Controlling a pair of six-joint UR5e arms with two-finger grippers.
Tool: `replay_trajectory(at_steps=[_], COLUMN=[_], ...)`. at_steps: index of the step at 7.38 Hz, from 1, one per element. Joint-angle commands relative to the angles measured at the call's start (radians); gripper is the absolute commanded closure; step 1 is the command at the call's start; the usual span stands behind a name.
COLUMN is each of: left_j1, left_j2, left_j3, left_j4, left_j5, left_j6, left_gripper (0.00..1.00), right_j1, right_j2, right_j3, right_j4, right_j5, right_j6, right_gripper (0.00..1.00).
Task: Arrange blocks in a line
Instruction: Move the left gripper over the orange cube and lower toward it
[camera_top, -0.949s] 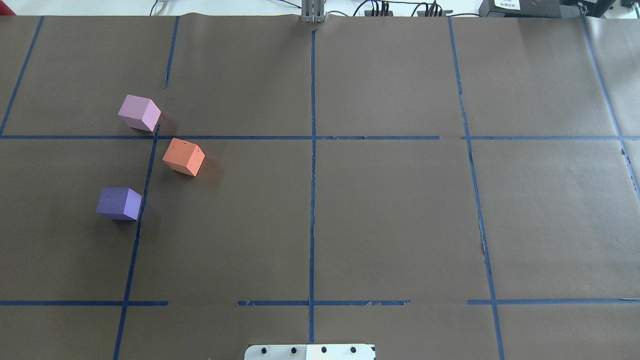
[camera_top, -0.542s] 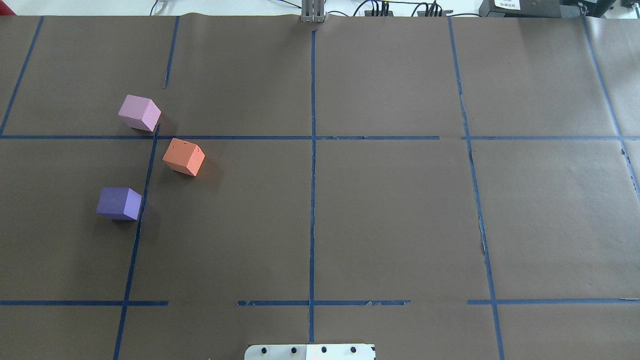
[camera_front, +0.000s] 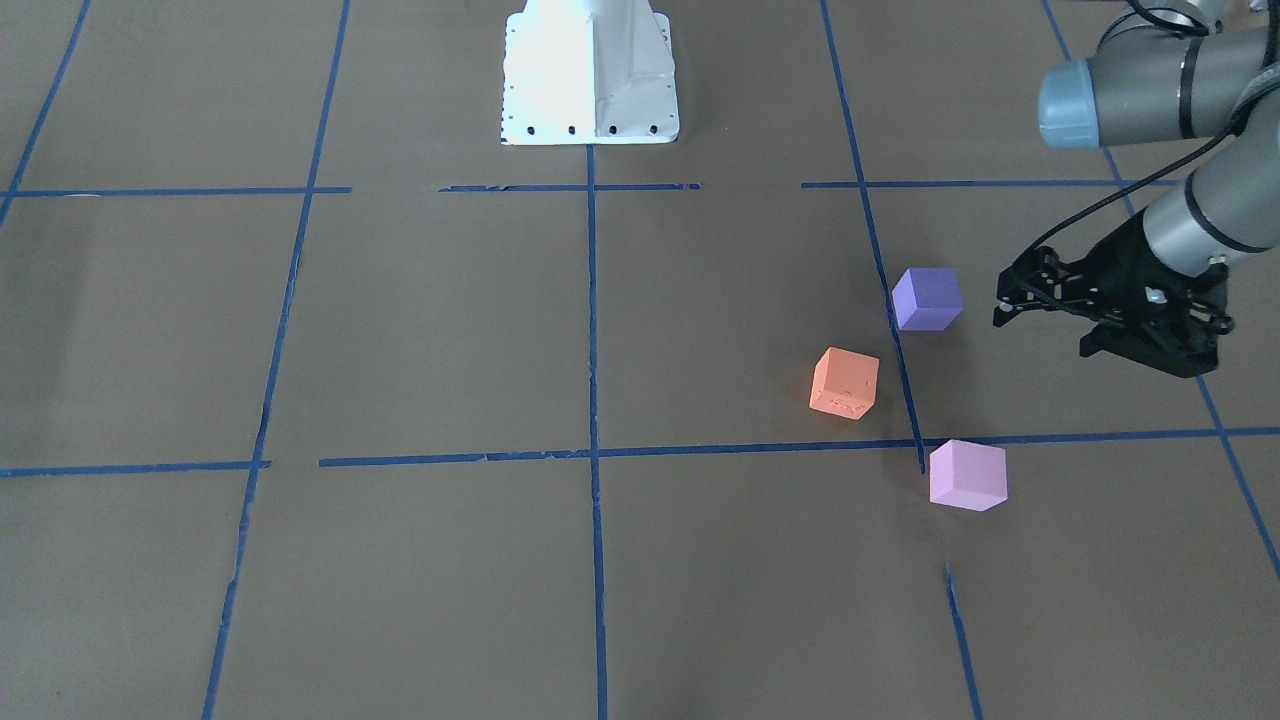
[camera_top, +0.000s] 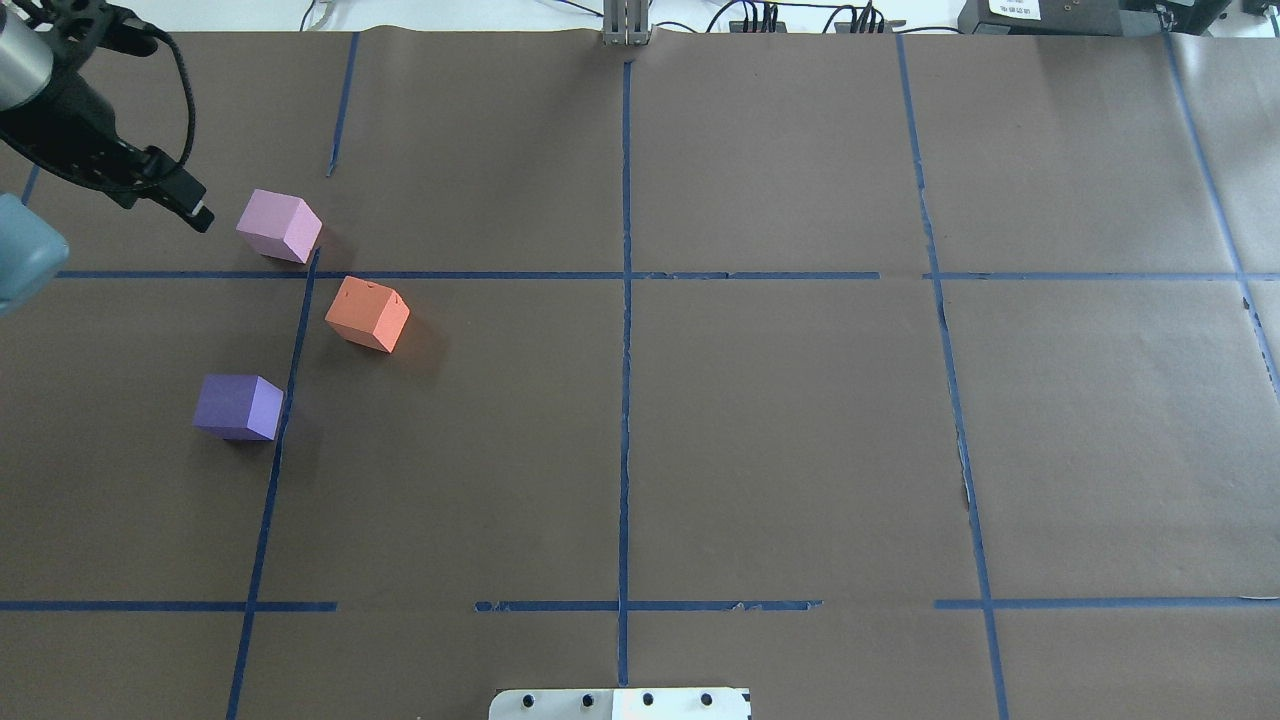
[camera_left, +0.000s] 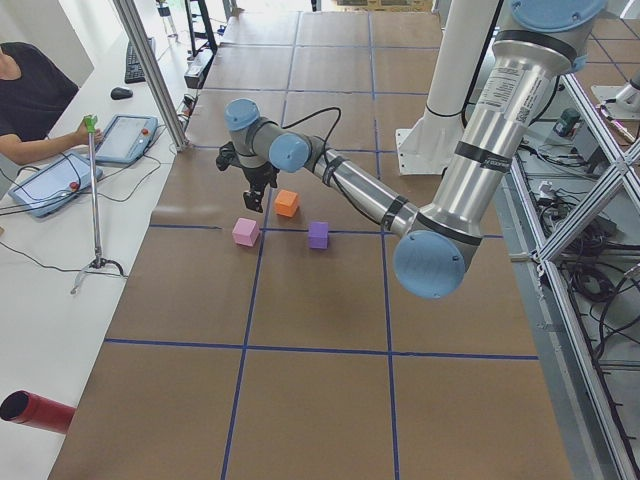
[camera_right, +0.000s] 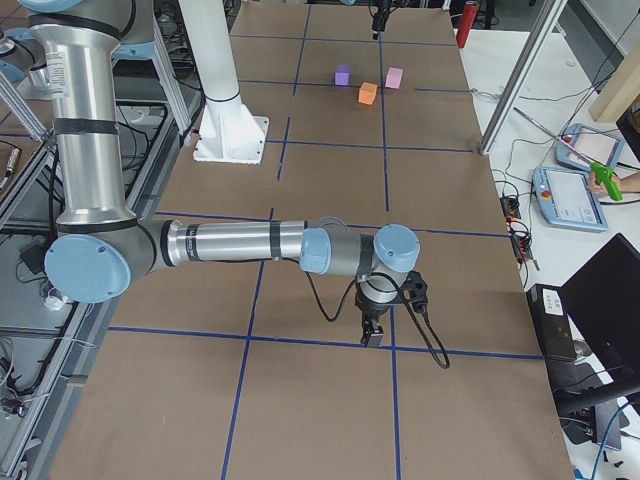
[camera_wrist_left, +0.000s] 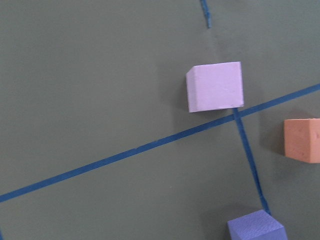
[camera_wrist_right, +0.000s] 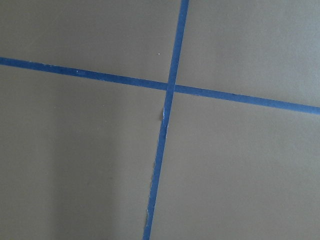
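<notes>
Hovering just left of the pink block (camera_top: 280, 226), my left hand (camera_top: 185, 200) is open; I cannot tell if the far right hand (camera_right: 372, 338) is open or closed. I should square it to that block's turned faces before dropping. The orange block (camera_top: 367, 314) and purple block (camera_top: 238, 407) sit nearby, apart; the desk (camera_top: 780, 420) rightward offers room.

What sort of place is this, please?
Probably a robotics lab: robot arms over a table with a tape grid, and an operator with tablets alongside.
</notes>
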Motion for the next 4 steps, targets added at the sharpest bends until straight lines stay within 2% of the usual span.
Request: replay_trajectory(at_steps=[1,2,4], left_j1=[0.061,0.104,0.158], left_j2=[-0.031,-0.031,-0.025], left_j3=[0.013,0.023,0.052], left_j4=[-0.074,-0.115,-0.218], left_j5=[0.012,0.088,0.097], left_j6=[-0.074,-0.131,-0.26], left_gripper=[0.0,0.0,0.0], right_j1=[0.0,0.0,0.0], right_j2=[0.0,0.0,0.0], right_j3=[0.001,0.0,-0.001], right_j4=[0.0,0.0,0.0], right_j5=[0.0,0.0,0.0], right_j6=[0.0,0.0,0.0], right_gripper=[0.0,0.0,0.0])
